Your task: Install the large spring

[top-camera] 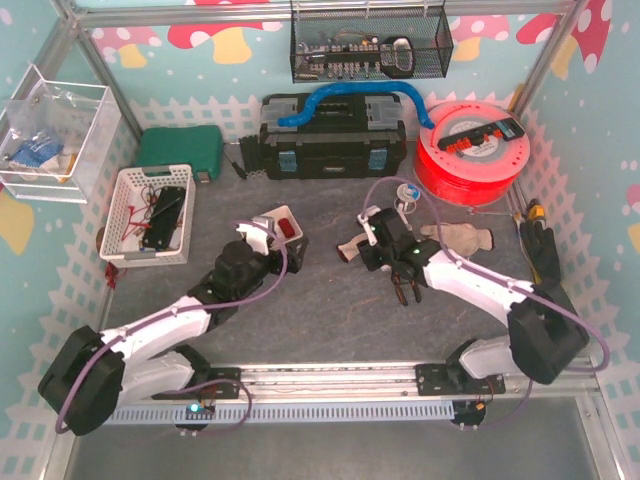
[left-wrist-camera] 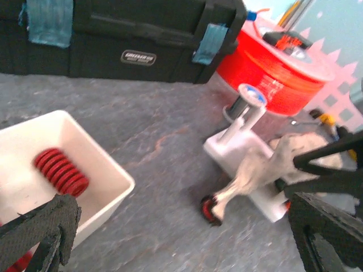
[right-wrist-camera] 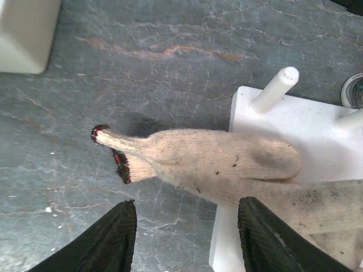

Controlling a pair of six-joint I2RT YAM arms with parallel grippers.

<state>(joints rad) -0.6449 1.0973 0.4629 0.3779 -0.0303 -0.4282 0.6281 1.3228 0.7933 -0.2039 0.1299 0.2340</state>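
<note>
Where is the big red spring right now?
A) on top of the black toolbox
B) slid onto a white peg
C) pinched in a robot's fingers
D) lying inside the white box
D: the left wrist view shows the red spring lying on the floor of the white box, with nothing gripping it.

Bright even light, soft shadows, left hand [left-wrist-camera: 181, 232] blurred nearby

Glove [right-wrist-camera: 227, 164] draped across peg base [right-wrist-camera: 317, 122], obstructing one side
</note>
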